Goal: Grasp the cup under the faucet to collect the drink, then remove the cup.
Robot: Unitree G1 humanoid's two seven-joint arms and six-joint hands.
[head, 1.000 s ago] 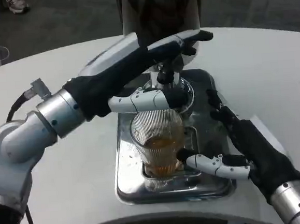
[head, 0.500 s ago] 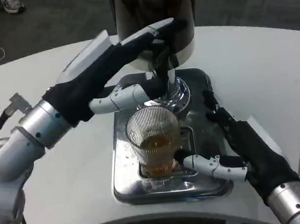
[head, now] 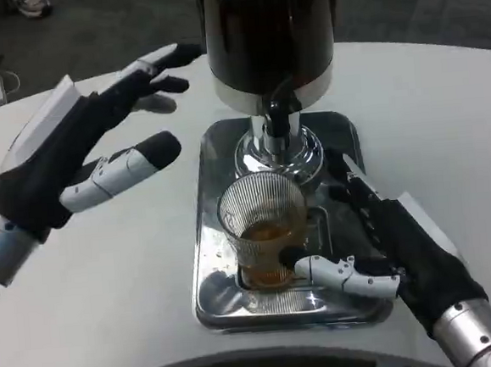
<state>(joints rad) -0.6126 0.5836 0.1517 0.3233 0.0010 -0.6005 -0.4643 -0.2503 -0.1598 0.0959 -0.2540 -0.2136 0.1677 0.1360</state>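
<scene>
Nearest the front edge of the white tabletop, the right hand lies over the right side of one shiny metal drip tray. Its fingers are spread around one ribbed glass cup, thumb touching the cup's lower front and the others reaching up along its right side (whether they press the glass I cannot tell). The cup stands upright on the tray, holding a little amber drink, just below and in front of the single faucet. Behind it rises one dark dispenser on a chrome base. Toward the left edge, the left hand hovers above the tabletop, fingers apart, holding nothing.
</scene>
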